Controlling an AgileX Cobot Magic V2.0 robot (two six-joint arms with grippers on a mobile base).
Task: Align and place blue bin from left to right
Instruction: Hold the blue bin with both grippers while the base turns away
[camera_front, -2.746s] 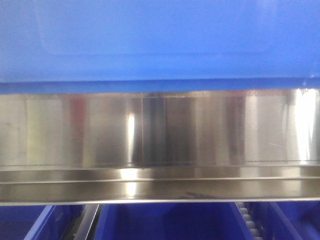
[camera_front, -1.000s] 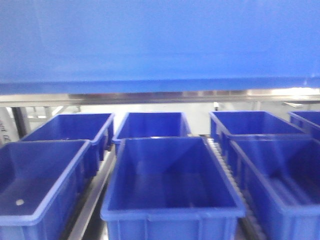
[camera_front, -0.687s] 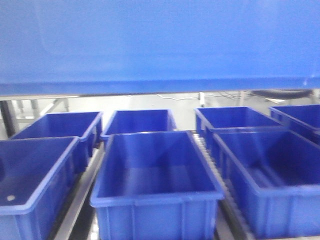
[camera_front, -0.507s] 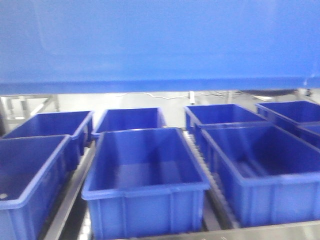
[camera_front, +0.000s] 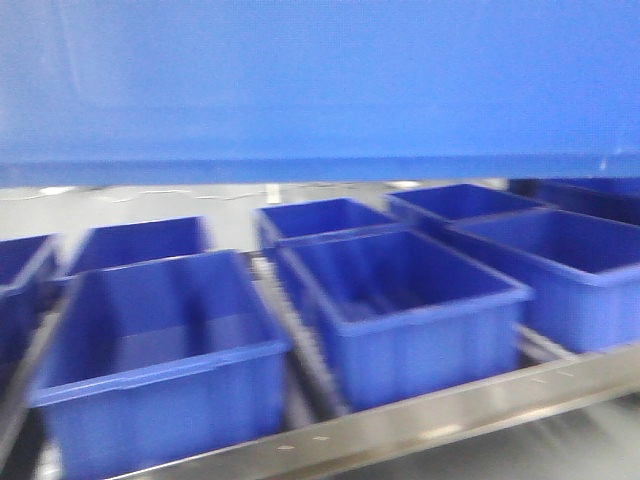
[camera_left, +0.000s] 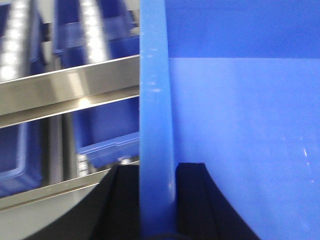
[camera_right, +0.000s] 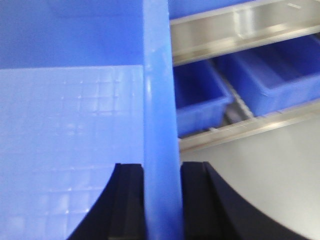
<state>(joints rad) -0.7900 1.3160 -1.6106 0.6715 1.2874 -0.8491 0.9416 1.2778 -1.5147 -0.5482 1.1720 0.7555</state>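
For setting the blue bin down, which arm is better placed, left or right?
Neither alone. The left gripper and the right gripper each clamp a wall of the blue bin, so both should lower it together.

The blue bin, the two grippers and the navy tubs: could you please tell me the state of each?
blue bin: held aloft, gripped by both side walls.
left gripper: shut on the blue bin's wall.
right gripper: shut on the blue bin's opposite wall.
navy tubs: upright in rows on the rack, nearest two empty.
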